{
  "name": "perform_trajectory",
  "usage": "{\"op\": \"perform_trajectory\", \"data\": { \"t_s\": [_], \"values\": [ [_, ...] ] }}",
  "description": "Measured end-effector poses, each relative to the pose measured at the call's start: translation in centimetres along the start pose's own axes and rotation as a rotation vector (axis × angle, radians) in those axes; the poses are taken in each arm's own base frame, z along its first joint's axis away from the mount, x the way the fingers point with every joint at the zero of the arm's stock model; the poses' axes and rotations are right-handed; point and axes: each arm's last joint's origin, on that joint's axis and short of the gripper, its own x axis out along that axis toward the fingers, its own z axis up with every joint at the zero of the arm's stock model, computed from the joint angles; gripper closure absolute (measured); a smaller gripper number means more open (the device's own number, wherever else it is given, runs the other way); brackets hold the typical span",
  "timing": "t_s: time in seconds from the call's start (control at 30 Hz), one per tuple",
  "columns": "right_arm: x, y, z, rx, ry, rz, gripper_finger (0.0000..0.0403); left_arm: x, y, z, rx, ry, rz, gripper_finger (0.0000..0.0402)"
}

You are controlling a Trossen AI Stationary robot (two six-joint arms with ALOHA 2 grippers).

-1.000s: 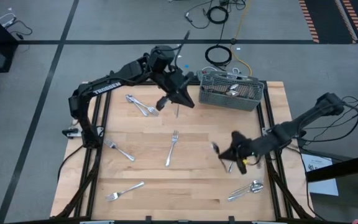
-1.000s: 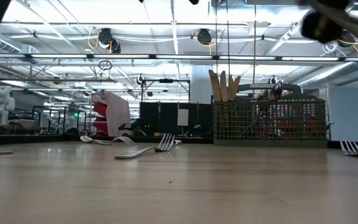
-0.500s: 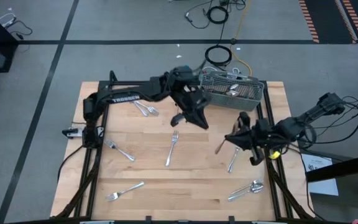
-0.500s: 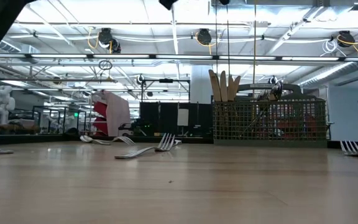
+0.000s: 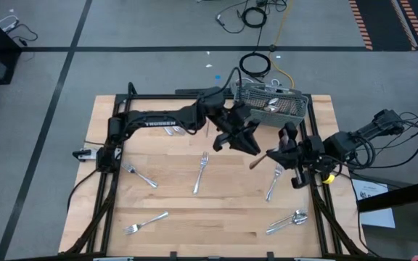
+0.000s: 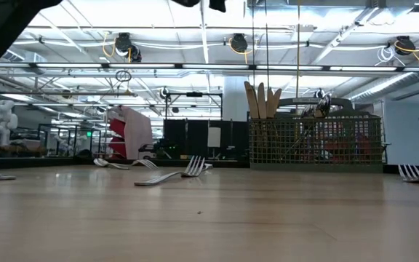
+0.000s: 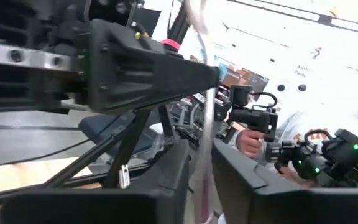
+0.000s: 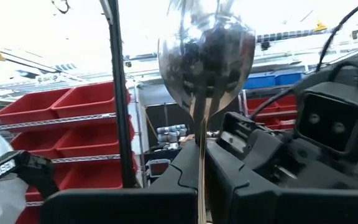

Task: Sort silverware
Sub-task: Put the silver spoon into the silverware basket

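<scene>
My left gripper reaches out over the table's far middle, just on the near side of the grey mesh caddy. A slim silver piece of silverware shows between its fingers; which kind it is I cannot tell. My right gripper is raised over the table's right side, shut on a spoon whose bowl sticks out past the fingers. Loose forks lie flat on the wood at the middle, the left, the near left and the right. A spoon pair lies near right. My left gripper is opening; whether it holds anything I cannot tell. My right gripper pinches the spoon's handle between its two fingers, the handle lying along them. The bowl sticks out beyond the fingertips, and the spoon is lifted clear of the table.
The caddy stands at the far right with several pieces upright in it. More silverware lies partly under the left arm. Cables lie on the floor beyond the far edge. A person with a hand-held device shows in the room beyond.
My left gripper has swung toward the table's right edge, nearer the caddy, sinking a little and rolling. My right gripper has risen with the spoon and tipped its fingers upward, moving toward the far edge. A fork now shows on the wood below it.
</scene>
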Motion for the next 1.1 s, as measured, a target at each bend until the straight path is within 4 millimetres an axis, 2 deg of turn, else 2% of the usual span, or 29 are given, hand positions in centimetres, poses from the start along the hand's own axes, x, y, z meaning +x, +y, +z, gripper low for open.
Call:
{"op": "perform_trajectory", "data": {
  "t_s": [0.13, 0.33, 0.57, 0.7, 0.93, 1.03, 1.1],
  "values": [
    [0.0, -0.1, 0.0, -0.005, -0.001, 0.013, 0.0403, 0.1, 0.0, -0.1, -0.026, -0.001, 0.002, 0.0278],
    [0.2, -0.5, 0.0, -0.045, -0.004, -0.007, 0.0403, 1.3, -0.7, -0.5, -0.031, 0.013, -0.026, 0.0221],
    [0.3, -1.0, -0.2, -0.054, 0.012, -0.03, 0.0403, 1.5, -0.9, -0.6, 0.012, 0.018, -0.046, 0.021],
    [0.4, -1.0, -0.5, -0.041, 0.035, -0.03, 0.0403, 1.6, -0.9, -0.6, 0.026, 0.019, -0.048, 0.022],
    [0.6, -0.9, -0.9, -0.044, 0.051, -0.029, 0.0402, 1.9, -1.1, -0.7, 0.033, 0.023, -0.052, 0.0265],
    [0.6, -0.9, -0.9, -0.039, 0.051, -0.03, 0.0402, 1.8, -1.0, -0.7, 0.054, 0.023, -0.052, 0.0305],
    [0.6, -0.9, -0.9, -0.036, 0.05, -0.026, 0.0403, 1.9, -1.1, -0.7, 0.059, 0.021, -0.05, 0.0352]
  ]
}}
